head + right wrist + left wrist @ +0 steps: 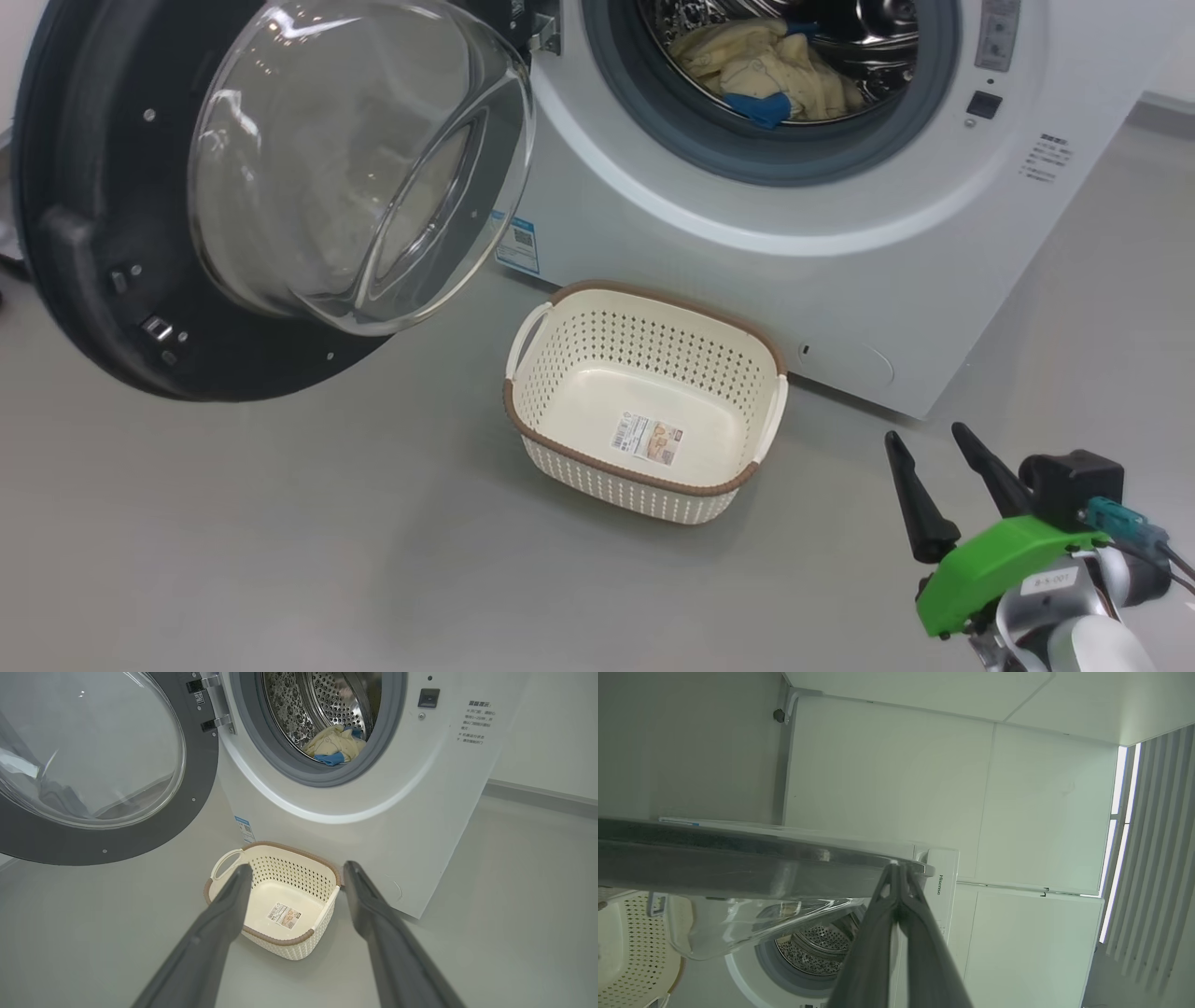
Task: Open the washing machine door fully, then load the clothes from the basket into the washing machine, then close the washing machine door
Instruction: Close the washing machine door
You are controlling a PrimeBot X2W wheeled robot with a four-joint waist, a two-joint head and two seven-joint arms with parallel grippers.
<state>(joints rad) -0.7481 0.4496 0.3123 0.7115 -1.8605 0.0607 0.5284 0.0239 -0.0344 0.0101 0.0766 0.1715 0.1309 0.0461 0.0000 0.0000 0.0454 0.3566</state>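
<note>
The washing machine door (93, 233) stands swung open to the left, its glass bowl facing me. Cream and blue clothes (766, 65) lie inside the drum of the white washing machine (709, 271). On the floor in front stands the basket (653, 350), with just a label on its bottom. My right gripper (924, 434) hovers open at the lower right, apart from the basket. In the right wrist view the open gripper (297, 865) frames the basket (289, 868), with the clothes (334, 746) above it. My left gripper (896, 867) is shut, its tips at the door's edge (738, 858).
Grey floor stretches around the basket and to the machine's right. The open door overhangs the floor at the left. White wall panels (887, 779) show behind the machine, and a slatted ceiling above them, in the left wrist view.
</note>
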